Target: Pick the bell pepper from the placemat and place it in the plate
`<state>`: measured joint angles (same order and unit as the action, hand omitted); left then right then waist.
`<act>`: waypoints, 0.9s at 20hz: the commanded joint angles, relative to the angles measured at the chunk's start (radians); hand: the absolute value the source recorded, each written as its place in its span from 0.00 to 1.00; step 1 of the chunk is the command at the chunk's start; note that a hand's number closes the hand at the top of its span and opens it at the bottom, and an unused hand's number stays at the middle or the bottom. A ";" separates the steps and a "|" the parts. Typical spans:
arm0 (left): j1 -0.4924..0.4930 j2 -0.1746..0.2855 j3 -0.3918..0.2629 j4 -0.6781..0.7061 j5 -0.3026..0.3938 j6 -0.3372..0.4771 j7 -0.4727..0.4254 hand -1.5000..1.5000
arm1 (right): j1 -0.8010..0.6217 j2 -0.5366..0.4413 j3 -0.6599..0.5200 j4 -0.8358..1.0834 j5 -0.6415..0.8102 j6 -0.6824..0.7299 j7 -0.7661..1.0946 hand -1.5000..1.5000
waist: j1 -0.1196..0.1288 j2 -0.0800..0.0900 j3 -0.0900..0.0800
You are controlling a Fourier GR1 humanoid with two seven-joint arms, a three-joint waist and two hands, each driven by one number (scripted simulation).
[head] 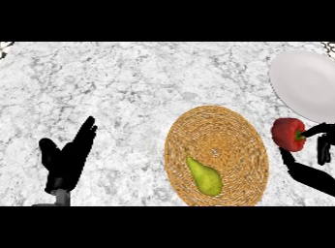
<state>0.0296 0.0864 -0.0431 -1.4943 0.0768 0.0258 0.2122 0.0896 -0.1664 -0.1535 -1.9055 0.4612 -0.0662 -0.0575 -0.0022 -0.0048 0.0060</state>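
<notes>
Bell pepper (287, 133) off placemat (217, 155)
Right hand (333, 133) seemingly pinches it at the bench's (128, 87) right edge, beside the plate (313, 82); left hand (67, 155) open

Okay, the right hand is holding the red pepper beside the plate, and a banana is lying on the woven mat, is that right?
Not quite. The head view shows a green pear on the woven mat, not a banana. The rest holds: the right hand holds the red pepper beside the plate.
</notes>
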 commanded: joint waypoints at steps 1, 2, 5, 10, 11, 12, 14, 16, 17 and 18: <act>-0.080 0.001 0.017 0.056 0.008 0.003 0.064 0.50 | -0.170 -0.076 -0.181 0.162 -0.129 0.008 -0.005 1.00 | 0.004 0.009 -0.005; 0.013 -0.023 -0.030 -0.011 -0.007 0.011 0.071 0.50 | -0.163 -0.074 -0.189 0.232 -0.110 -0.038 -0.105 1.00 | 0.011 0.007 -0.005; -0.024 0.013 0.013 0.011 0.006 -0.012 0.057 0.50 | -0.237 -0.127 -0.238 0.410 -0.113 -0.056 -0.192 1.00 | 0.009 0.007 -0.005; 0.039 -0.013 -0.023 0.021 -0.013 -0.022 -0.018 0.50 | -0.465 -0.235 -0.357 0.762 -0.127 -0.140 -0.295 1.00 | 0.030 0.012 -0.004; -0.065 -0.007 0.009 0.107 -0.005 -0.016 0.010 0.50 | -0.529 -0.248 -0.347 0.843 -0.104 -0.160 -0.301 1.00 | 0.030 0.018 -0.004; 0.007 -0.015 -0.030 0.008 -0.011 -0.016 0.050 0.50 | -0.554 -0.247 -0.328 0.922 -0.083 -0.174 -0.341 1.00 | 0.035 0.013 -0.004; 0.014 -0.004 -0.011 -0.009 0.001 -0.020 0.044 0.50 | -0.565 -0.304 -0.383 1.048 -0.130 -0.154 -0.461 1.00 | 0.031 0.013 -0.004; -0.013 -0.015 -0.017 0.062 -0.014 -0.022 0.010 0.50 | -0.670 -0.350 -0.378 1.168 -0.099 -0.171 -0.456 1.00 | 0.039 0.017 -0.004; 0.011 -0.034 -0.047 0.032 -0.026 -0.017 -0.003 0.50 | -0.695 -0.379 -0.410 1.212 -0.110 -0.178 -0.465 1.00 | 0.062 0.025 -0.002; -0.006 -0.022 -0.030 0.004 -0.017 -0.008 0.044 0.50 | -0.721 -0.378 -0.412 1.279 -0.106 -0.200 -0.502 1.00 | 0.055 0.021 -0.002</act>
<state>-0.0029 0.0714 -0.0595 -1.4893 0.0596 0.0184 0.2209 -0.5206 -0.4829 -0.5285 -0.8401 0.3531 -0.2330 -0.4792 0.0404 0.0091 0.0074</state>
